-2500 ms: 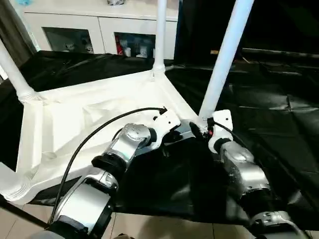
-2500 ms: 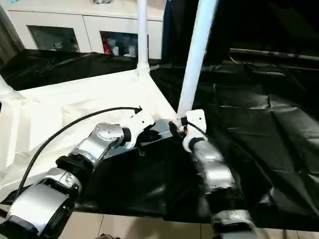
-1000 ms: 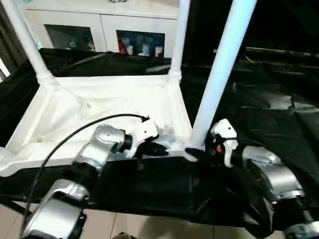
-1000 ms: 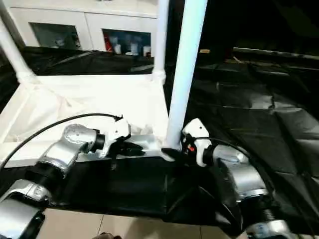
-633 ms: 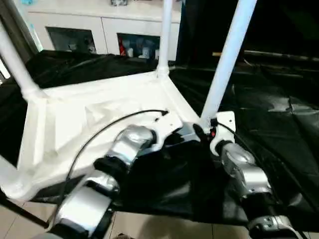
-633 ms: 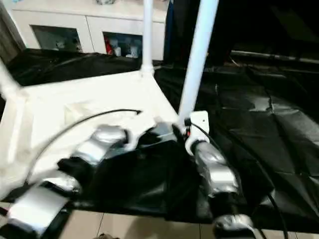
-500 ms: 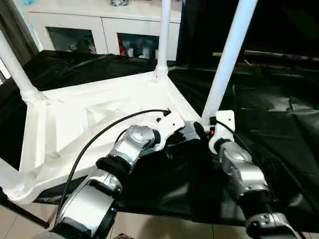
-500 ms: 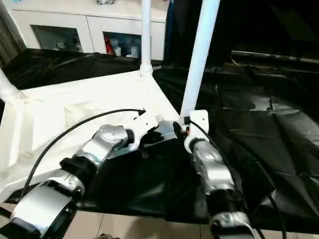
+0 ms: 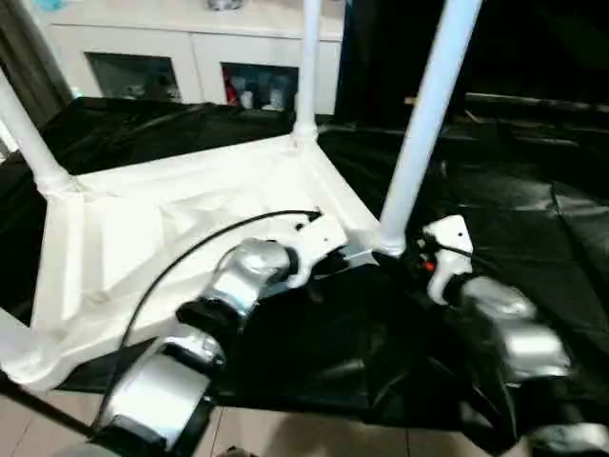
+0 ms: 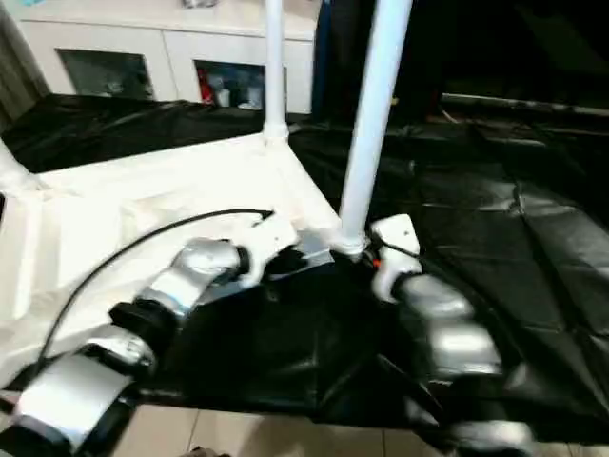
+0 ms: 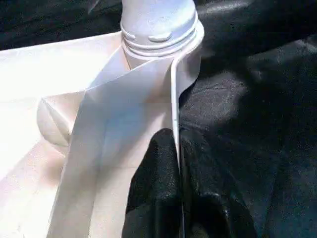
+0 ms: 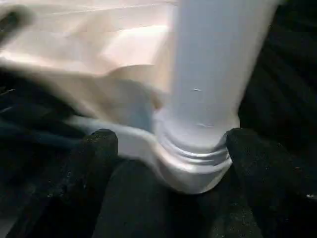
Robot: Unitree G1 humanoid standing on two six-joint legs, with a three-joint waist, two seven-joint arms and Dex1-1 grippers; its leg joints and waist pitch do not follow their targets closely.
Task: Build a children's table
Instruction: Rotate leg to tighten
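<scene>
The children's table lies upside down: its white tabletop (image 9: 171, 219) rests ribbed side up on a black sheet. White legs stand in its corner sockets: the near-right leg (image 9: 423, 114), a far leg (image 9: 307, 67) and a left leg (image 9: 24, 133). My left gripper (image 11: 176, 136) is shut on the tabletop's thin rim, just short of the near-right corner socket (image 11: 158, 29). My right gripper (image 12: 173, 141) is open and straddles the base of the near-right leg (image 12: 213, 74). One finger (image 12: 94, 148) stands off the socket collar, the other (image 12: 257, 163) sits close beside it.
The black sheet (image 9: 533, 190) covers the work surface and spreads wrinkled to the right. A white cabinet with glass doors (image 9: 190, 57) stands behind. Tiled floor (image 9: 285, 438) shows below the near edge. A black cable (image 9: 190, 257) arcs over my left forearm.
My right gripper's fingers have spread wider around the leg base, and that arm has drawn back a little to the right. The left gripper keeps its pinch on the rim.
</scene>
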